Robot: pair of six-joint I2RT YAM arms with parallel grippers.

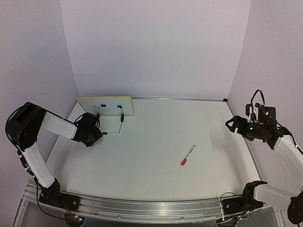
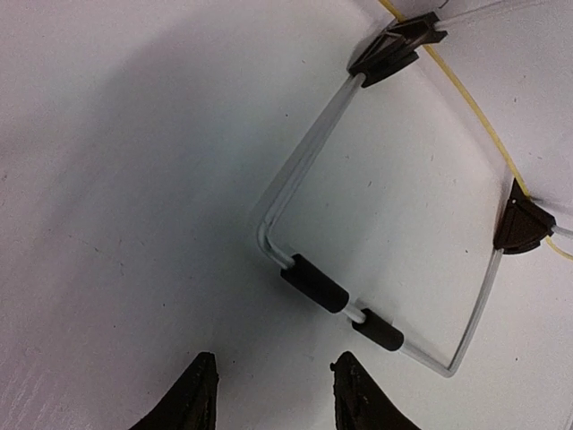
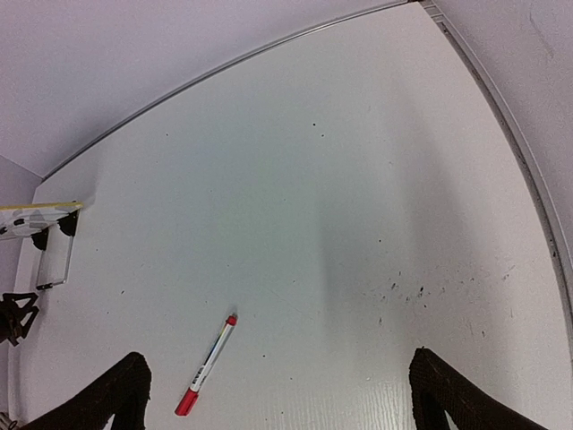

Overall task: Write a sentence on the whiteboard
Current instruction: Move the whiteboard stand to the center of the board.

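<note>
The whiteboard [image 1: 106, 102] sits at the far left corner of the table [image 1: 156, 175], close against the back wall [image 1: 156, 47]. It is a small white board with rounded corners and a pale yellow rim. A thin wire stand [image 2: 309, 157] juts from it toward the near side. Two black clips [image 2: 394, 45] fasten the stand at the board's edge, and two short black sleeves [image 2: 313, 282] sit on its far bar. I cannot tell whether the board leans on the stand or lies flat, nor which face is turned up. No lettering is readable on it from any view, and the right wrist camera catches only a sliver of it at the frame's edge.

The left hand [image 2: 273, 394] hangs just short of the stand's bar, its fingers apart with nothing between them. The right hand [image 3: 282, 403] is well off at the right side, spread wide and holding nothing.

A white pen [image 1: 188, 155] with a red cap lies loose on the table right of centre. The print on its barrel is too small to read.
</note>
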